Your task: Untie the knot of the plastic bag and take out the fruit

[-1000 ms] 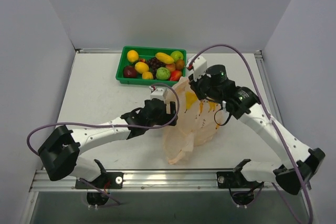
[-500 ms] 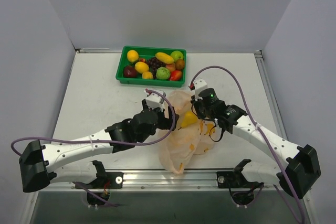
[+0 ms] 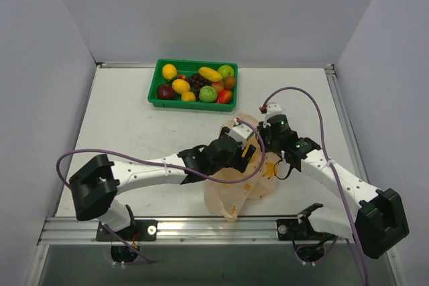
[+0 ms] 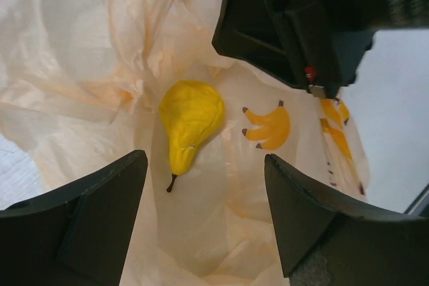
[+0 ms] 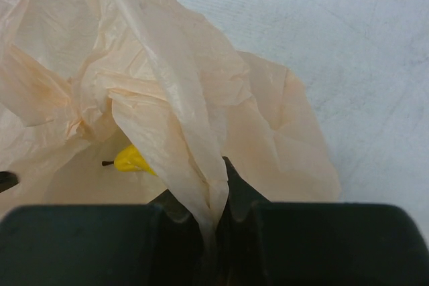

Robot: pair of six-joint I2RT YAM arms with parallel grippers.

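A yellow pear (image 4: 191,120) is lying inside the plastic bag (image 4: 80,65), with its fat end pointing away from the left wrist camera and its stem pointing back toward it. Its long axis is therefore running along the left tool's reach, not across it. The left tool (image 4: 203,165) is hanging over the bag's open mouth with its jaws spread and nothing between them. The pear is sitting just beyond the tips, slightly to the left of their midline in that view. The right tool (image 5: 214,195) is pressed together on a fold of the bag's edge, holding the mouth agape. The bag is resting on the tabletop (image 3: 134,118), near and right of the middle. The left tool is the better placed. By my judgement it is needing only a short advance to straddle the pear's width.
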